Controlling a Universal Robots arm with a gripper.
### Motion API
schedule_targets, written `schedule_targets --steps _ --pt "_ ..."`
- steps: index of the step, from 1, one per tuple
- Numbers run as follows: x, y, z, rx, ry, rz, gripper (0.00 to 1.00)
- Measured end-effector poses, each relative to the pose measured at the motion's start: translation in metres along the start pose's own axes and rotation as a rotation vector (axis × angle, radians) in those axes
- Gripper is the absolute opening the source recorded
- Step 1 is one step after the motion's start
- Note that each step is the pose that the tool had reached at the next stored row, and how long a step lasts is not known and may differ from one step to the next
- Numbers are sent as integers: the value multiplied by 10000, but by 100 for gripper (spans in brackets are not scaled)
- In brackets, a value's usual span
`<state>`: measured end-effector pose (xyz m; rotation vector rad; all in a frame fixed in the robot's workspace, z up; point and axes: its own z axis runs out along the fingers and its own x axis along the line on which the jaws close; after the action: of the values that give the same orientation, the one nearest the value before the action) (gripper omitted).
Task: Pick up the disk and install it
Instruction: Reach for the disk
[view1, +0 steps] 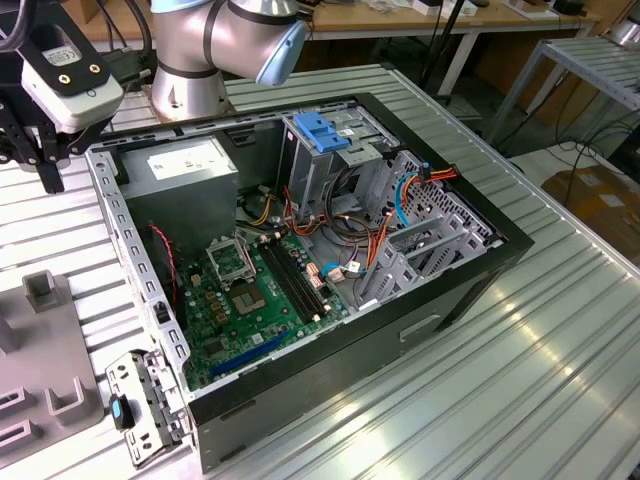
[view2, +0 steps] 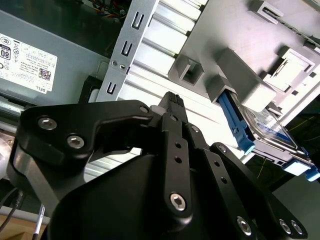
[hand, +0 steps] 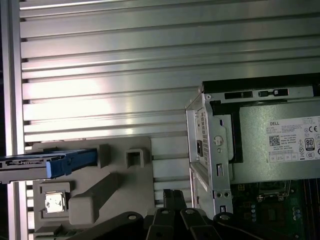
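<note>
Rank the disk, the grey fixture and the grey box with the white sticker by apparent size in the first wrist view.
1. grey fixture
2. grey box, cropped by the frame; close to the fixture, so unsure
3. disk, seen edge-on, clearly smallest

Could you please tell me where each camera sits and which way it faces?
Exterior view: off the arm, looking down into the open computer case; arm shows.
First wrist view: on the wrist, facing table and grey fixture; gripper shows.
Second wrist view: on the wrist, facing along the gripper.
Both wrist views share the disk.
</note>
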<state>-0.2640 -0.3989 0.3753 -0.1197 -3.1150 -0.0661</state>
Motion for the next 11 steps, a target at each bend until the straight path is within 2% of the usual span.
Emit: schedule_targets --steps 6,11 --pt "2 0 0 -1 0 -1 11" --pt "45 -4 1 0 0 0 11"
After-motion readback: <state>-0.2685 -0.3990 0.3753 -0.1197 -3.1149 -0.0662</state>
